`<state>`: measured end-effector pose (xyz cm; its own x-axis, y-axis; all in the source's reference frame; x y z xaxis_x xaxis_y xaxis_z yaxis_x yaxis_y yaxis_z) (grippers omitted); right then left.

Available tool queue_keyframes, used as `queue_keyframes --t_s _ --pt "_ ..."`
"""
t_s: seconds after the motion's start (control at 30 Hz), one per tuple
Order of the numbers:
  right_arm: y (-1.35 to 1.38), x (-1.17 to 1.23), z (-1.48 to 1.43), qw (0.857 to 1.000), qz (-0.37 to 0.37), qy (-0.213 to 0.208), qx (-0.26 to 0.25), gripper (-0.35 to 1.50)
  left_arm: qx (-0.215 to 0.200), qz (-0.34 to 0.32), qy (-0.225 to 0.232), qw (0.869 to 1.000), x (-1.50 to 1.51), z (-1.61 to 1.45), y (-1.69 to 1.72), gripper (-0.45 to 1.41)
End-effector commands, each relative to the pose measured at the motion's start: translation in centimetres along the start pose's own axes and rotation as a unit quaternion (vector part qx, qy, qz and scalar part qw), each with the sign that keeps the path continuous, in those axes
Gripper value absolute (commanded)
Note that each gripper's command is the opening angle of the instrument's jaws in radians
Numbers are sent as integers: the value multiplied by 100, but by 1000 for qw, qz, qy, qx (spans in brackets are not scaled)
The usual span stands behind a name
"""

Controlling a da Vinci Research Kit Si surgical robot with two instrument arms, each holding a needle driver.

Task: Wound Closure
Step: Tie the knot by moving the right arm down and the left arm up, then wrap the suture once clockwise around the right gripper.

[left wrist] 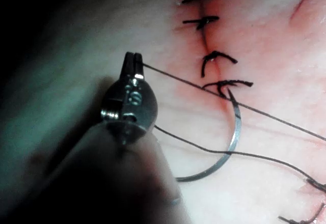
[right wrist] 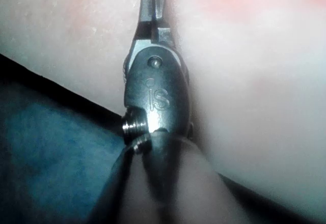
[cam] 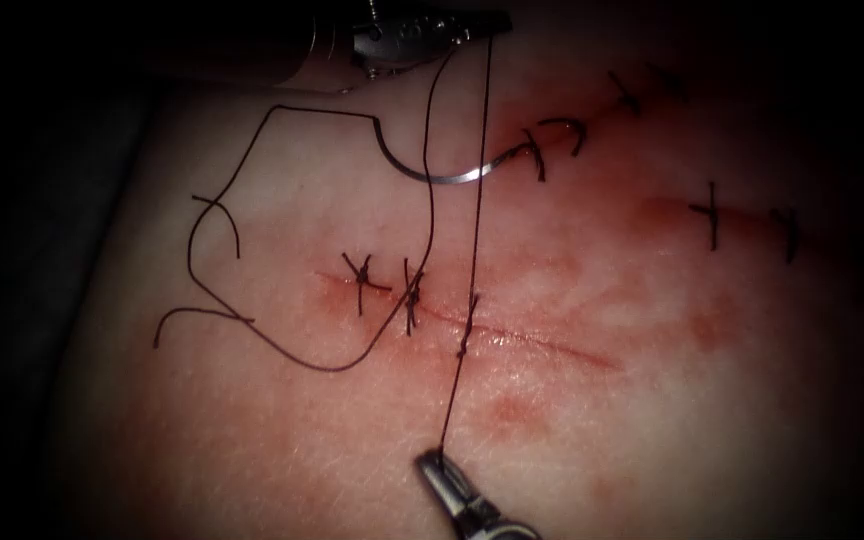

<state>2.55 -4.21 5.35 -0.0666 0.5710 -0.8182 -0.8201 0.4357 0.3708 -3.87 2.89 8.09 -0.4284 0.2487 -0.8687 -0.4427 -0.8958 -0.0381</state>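
A: Upper steel hand [cam: 487, 22], the left arm's: what does it hold?

B: It is clenched on the dark thin suture thread [cam: 474, 200], which runs taut down across the pale pink pork tissue [cam: 252, 430] to the lower steel hand [cam: 434, 462], the right arm's, likewise clenched on the thread's other end.

A: And the curved silver needle [cam: 432, 172]?

B: Free of both hands, lying on the tissue above the open reddish cut [cam: 542, 342], its tip end beside an upper dark stitch [cam: 537, 150]; whether it enters the tissue I cannot tell. In the left wrist view it [left wrist: 232, 147] lies beyond that hand [left wrist: 133, 60].

A: The taut strand?

B: It passes through the cut at the third knot [cam: 466, 325]; slack thread loops left.
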Motion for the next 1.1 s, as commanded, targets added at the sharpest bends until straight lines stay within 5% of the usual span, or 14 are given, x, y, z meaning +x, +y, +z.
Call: queue_keyframes --t_s 0.03,0.47,0.6,0.67,0.8,0.97,1.07,1.1 --pt "-8 -14 -1 1000 0 -4 2 -35 2 -3 1 1000 -3 9 -2 -45" --pt "-10 -16 0 999 -2 1 37 -35 -24 -32 6 999 -10 -21 4 -45" --pt "-6 -11 1 999 2 4 48 111 -64 -43 -20 997 -3 -59 29 -45" --pt "-3 -9 3 998 3 9 56 130 -84 -39 -33 995 1 -78 40 -45" --pt "3 -6 2 997 6 12 77 136 -112 -39 -53 991 9 -111 57 -45" --pt "17 16 -7 992 21 10 127 140 -148 -23 -84 985 40 -194 89 -45" --pt "31 35 -3 989 33 4 141 108 -151 -20 -89 984 49 -214 101 -45" --pt "41 49 3 989 26 2 144 73 -152 -16 -92 984 54 -223 110 -45"
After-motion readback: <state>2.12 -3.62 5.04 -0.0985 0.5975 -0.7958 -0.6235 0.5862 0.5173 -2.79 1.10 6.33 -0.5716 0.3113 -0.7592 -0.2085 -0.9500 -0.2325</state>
